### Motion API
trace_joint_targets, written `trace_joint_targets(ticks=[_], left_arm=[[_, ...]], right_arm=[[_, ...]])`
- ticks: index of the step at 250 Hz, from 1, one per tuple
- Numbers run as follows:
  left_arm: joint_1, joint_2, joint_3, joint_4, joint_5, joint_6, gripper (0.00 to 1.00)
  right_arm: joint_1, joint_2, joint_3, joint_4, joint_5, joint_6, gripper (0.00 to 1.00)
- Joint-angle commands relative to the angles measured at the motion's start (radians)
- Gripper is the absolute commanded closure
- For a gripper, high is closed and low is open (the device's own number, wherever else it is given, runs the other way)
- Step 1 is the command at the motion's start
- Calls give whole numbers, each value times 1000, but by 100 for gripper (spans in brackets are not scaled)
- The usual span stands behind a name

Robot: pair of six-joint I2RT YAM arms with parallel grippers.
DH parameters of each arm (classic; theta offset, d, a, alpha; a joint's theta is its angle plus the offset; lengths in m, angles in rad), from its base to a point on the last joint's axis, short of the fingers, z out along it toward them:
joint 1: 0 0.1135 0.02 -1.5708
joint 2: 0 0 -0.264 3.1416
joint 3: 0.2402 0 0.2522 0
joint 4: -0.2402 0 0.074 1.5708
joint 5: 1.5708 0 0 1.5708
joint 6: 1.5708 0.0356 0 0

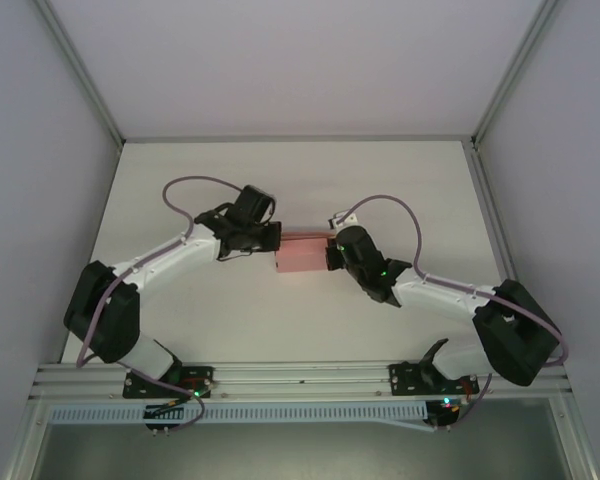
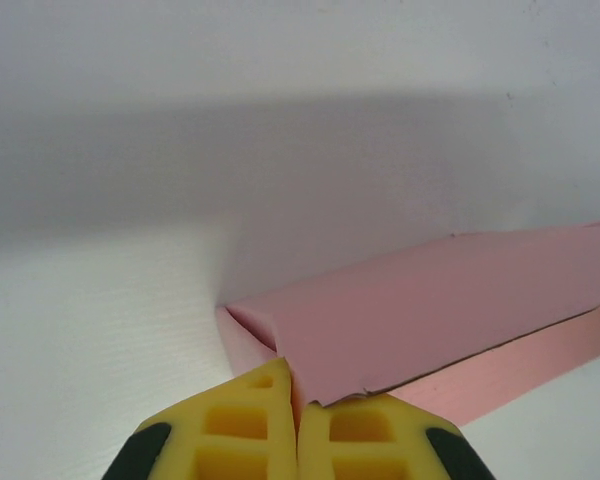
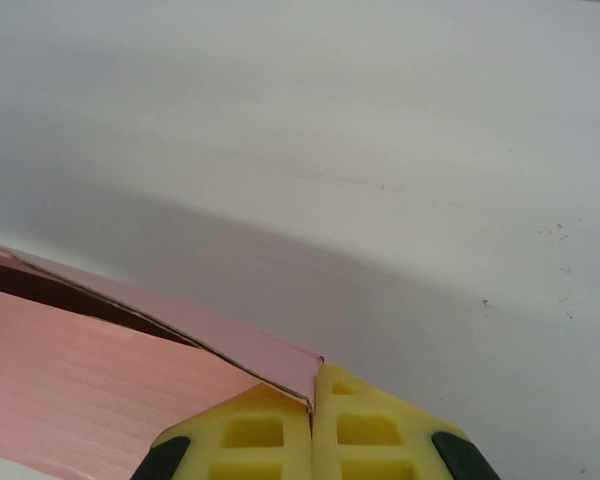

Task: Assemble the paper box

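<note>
At the middle of the table [image 1: 180, 190], the paper box [image 1: 302, 256] is held crosswise, its left end pinched by the left gripper [image 1: 276, 243], its right end by the right gripper [image 1: 332, 254].

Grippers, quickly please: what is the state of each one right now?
Left gripper: closed, pinching a corner edge of the pink paper box.
Right gripper: closed, pinching a card edge at the box's other end.
</note>
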Motion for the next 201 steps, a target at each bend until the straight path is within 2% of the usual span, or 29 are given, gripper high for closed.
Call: trace_joint_targets(ticks=[1,51,88,122,136,148,157,170,181,201], left_arm=[[-119,21,-97,1,-105,-71,100],[-275,-22,-250,107,-348,-154,100],[-313,-29,-354,238,-367,-177,100],[-342,2,-328,226,-434,-155,100],[-349,20,-306,205,-454,-145,100],[-349,34,-286,182,-466,-142,100],[-349,43,-271,162,-470,-130,100],[-349,51,-252,127,-491,-148,100],[-351,54,-249,131,-491,-136,100],[-350,58,-243,130,-492,-137,100]], right_arm=[[29,33,-80,-156,-61,25,100],[39,-26,-192,3,-76,-5,100],[41,-38,-215,22,-65,-15,100],[40,-12,-170,-36,-87,-12,99],[40,-6,-143,-65,-98,4,95],[41,-10,-111,-102,-112,11,86],[40,-13,-76,-146,-115,17,73],[40,-15,-17,-222,-123,28,59],[40,-11,30,-275,-136,31,41],[39,1,104,-361,-127,68,22]])
